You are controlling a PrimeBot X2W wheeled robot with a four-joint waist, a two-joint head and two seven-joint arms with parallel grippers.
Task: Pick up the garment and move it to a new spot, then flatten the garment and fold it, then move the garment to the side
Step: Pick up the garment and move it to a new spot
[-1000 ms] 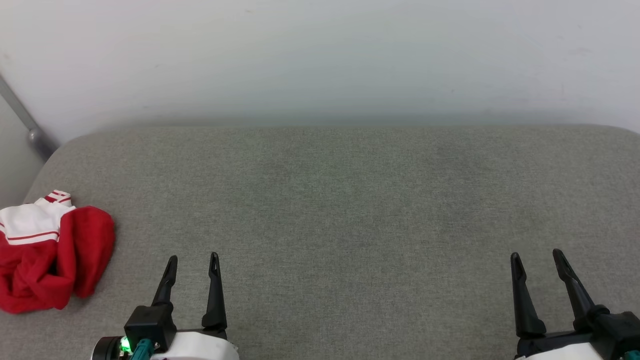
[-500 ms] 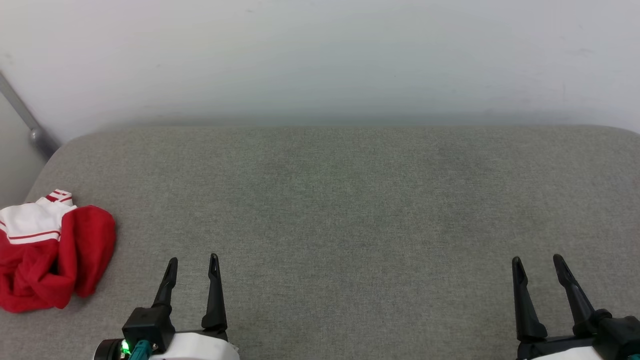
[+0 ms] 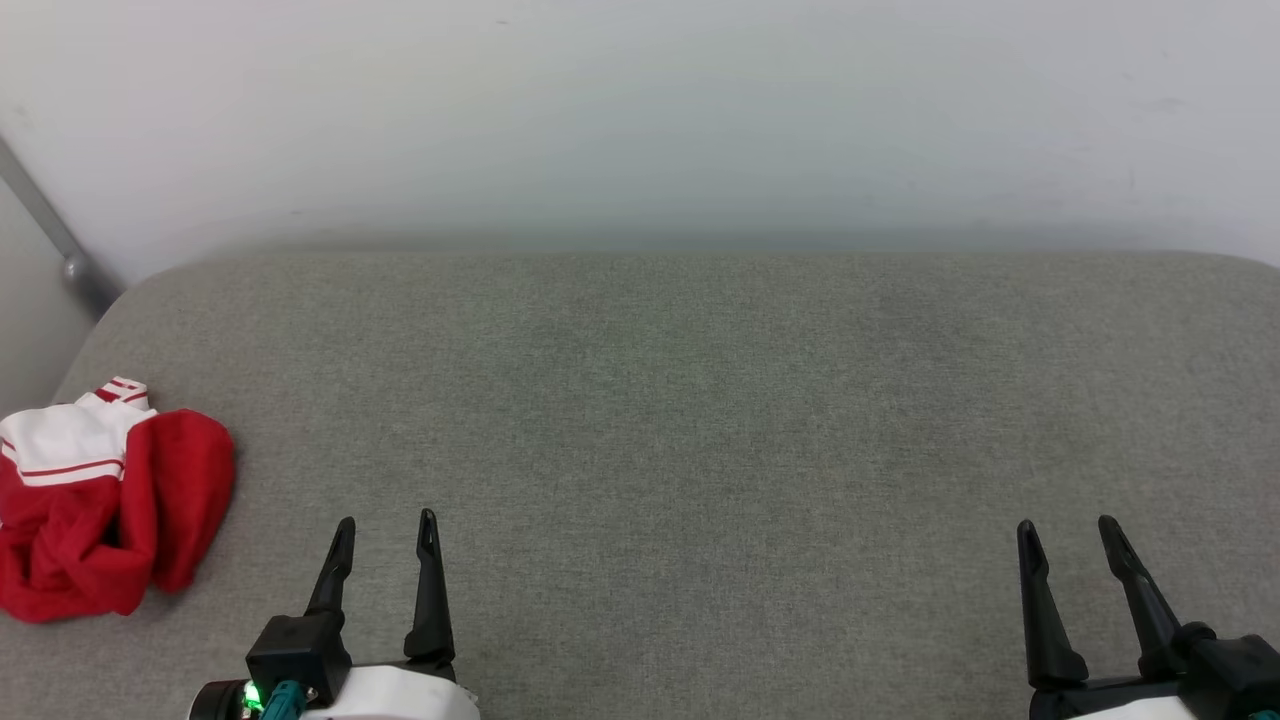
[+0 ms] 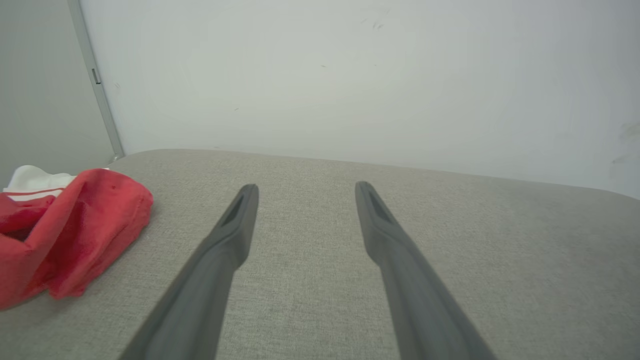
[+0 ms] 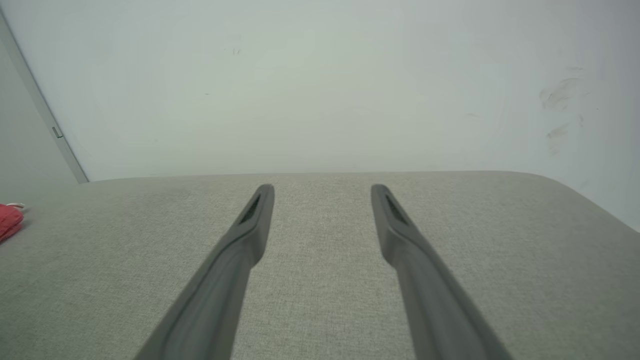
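Grippers low over grey cushion (image 3: 700,420), left gripper (image 3: 385,520) and right gripper (image 3: 1065,525) level, fingers pointing forward, spread wide, holding nothing, garment (image 3: 95,500) crumpled at cushion's left edge, near left gripper.

Soft, even light fills every view. The pale wall (image 3: 640,120) is bright and darkens to a dim band where it meets the grey fabric surface (image 3: 700,420), whose weave looks sharp. The garment (image 3: 100,500) casts only a faint, soft-edged shadow along its near side. A small green light (image 3: 250,692) glows at the base of the left end effector (image 3: 386,516). In the wrist views its fingers (image 4: 210,280) and those of the right end effector (image 5: 323,187) blur toward the bottom edge, and the metal strip (image 4: 97,85) leans with wide-angle distortion.
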